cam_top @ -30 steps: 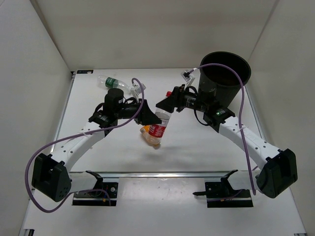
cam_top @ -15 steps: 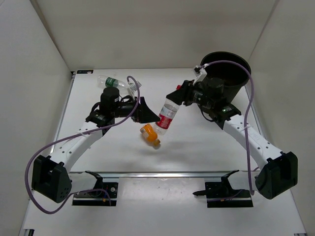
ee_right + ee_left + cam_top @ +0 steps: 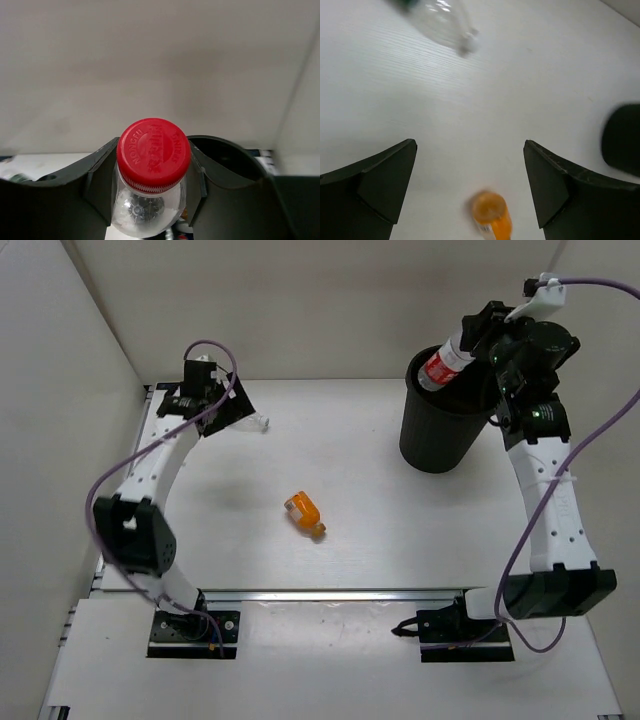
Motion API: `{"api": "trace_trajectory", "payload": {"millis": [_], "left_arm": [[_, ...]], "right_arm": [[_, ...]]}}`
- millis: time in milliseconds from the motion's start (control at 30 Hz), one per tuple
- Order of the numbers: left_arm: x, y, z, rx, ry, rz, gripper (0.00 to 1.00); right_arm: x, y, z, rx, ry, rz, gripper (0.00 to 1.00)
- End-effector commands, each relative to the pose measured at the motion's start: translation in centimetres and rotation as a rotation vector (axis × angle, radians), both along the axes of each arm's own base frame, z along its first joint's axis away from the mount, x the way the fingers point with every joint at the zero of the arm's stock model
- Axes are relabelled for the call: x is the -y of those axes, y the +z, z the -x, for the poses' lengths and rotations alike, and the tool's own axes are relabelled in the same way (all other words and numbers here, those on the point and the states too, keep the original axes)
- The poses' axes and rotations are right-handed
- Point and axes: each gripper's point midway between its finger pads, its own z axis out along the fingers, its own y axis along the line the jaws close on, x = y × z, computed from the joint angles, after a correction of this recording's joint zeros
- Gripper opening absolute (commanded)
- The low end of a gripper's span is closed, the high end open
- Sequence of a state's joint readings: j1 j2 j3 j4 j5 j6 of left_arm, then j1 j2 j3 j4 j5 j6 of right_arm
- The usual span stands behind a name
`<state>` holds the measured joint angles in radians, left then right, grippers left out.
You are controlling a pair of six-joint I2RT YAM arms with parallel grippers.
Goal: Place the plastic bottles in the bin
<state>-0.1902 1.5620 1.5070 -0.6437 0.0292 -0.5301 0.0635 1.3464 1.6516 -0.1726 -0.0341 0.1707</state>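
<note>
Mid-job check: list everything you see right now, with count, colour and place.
red-label bottle: one, clear with red cap, held up near the bin's mouth
orange bottle: one, orange, lying mid-table
green-label bottle: one, clear, lying far left on the table
bin: one, black, standing far right
table: one, white
left gripper: open, above the table's far left
right gripper: shut on the red-label bottle

The white table point(image 3: 380, 530) bears an orange bottle point(image 3: 304, 514), black bin point(image 3: 435, 440) and clear bottle point(image 3: 445, 25).
</note>
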Motion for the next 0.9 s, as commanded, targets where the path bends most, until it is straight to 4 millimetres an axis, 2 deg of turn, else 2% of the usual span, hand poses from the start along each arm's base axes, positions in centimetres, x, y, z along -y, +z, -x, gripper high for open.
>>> {"api": "trace_trajectory", "payload": {"millis": [0, 33, 100, 133, 200, 267, 333, 400, 433, 500, 567, 600, 633, 667, 700, 767, 800, 833, 867], "left_arm": [[-4.5, -6.2, -2.7, -0.193, 0.223, -0.121, 0.99], [-4.6, -6.6, -3.5, -0.197, 0.223, -0.121, 0.99], [-4.6, -7.5, -6.7, -0.207, 0.276, -0.129, 0.99], [-4.6, -7.4, -7.3, -0.21, 0.289, -0.124, 0.98], [-5.2, -7.6, -10.2, -0.196, 0.341, -0.113, 0.98], [-5.6, -7.9, -11.7, -0.186, 0.377, -0.091, 0.99], [-6.4, -8.0, -13.1, -0.159, 0.407, -0.068, 0.98], [-7.3, -7.9, -13.9, -0.13, 0.45, -0.051, 0.98], [-7.6, -7.9, -14.3, -0.117, 0.46, -0.051, 0.99], [-9.0, -8.3, -14.4, -0.123, 0.508, -0.065, 0.99], [-10.7, -9.1, -14.6, -0.128, 0.554, -0.069, 0.99], [-11.0, -9.0, -14.8, -0.122, 0.56, -0.067, 0.99], [-11.6, -9.7, -15.1, -0.125, 0.577, -0.055, 0.98], [-11.7, -10.4, -15.5, -0.132, 0.583, -0.048, 0.99], [-12.3, -10.6, -16.1, -0.123, 0.59, -0.033, 0.98], [-12.1, -11.2, -17.9, -0.107, 0.572, -0.019, 0.99], [-13.0, -11.6, -18.0, -0.112, 0.596, -0.041, 0.99], [-12.7, -11.3, -19.2, -0.088, 0.599, -0.04, 0.99], [-12.5, -11.3, -20.3, -0.066, 0.593, -0.042, 0.99]], "right_arm": [[5.3, -4.9, -4.4, -0.117, -0.218, 0.112, 0.08], [6.0, -5.5, -4.9, -0.127, -0.236, 0.111, 0.09], [6.4, -6.8, -6.5, -0.148, -0.253, 0.134, 0.13], [8.1, -6.8, -6.8, -0.149, -0.302, 0.146, 0.14], [8.9, -8.3, -7.9, -0.19, -0.334, 0.154, 0.17], [9.2, -9.1, -8.4, -0.219, -0.335, 0.159, 0.39], [8.9, -9.8, -8.5, -0.228, -0.312, 0.161, 0.77], [8.8, -9.2, -7.9, -0.217, -0.313, 0.195, 0.94], [8.6, -9.0, -7.8, -0.213, -0.307, 0.201, 0.99], [8.6, -8.2, -7.2, -0.208, -0.307, 0.197, 0.99], [8.3, -6.5, -6.1, -0.176, -0.303, 0.194, 0.99], [8.3, -6.0, -5.6, -0.164, -0.304, 0.195, 0.99], [7.7, -5.6, -5.0, -0.153, -0.294, 0.19, 0.99], [8.1, -4.4, -4.2, -0.124, -0.306, 0.191, 0.99], [7.7, -4.9, -4.0, -0.131, -0.297, 0.202, 0.99], [7.8, -3.8, -2.4, -0.097, -0.308, 0.201, 0.99], [7.8, -3.8, -2.0, -0.1, -0.308, 0.2, 0.99], [8.0, -3.7, -1.6, -0.104, -0.317, 0.201, 0.99], [7.1, -3.0, -0.8, -0.092, -0.3, 0.202, 0.99]]}}
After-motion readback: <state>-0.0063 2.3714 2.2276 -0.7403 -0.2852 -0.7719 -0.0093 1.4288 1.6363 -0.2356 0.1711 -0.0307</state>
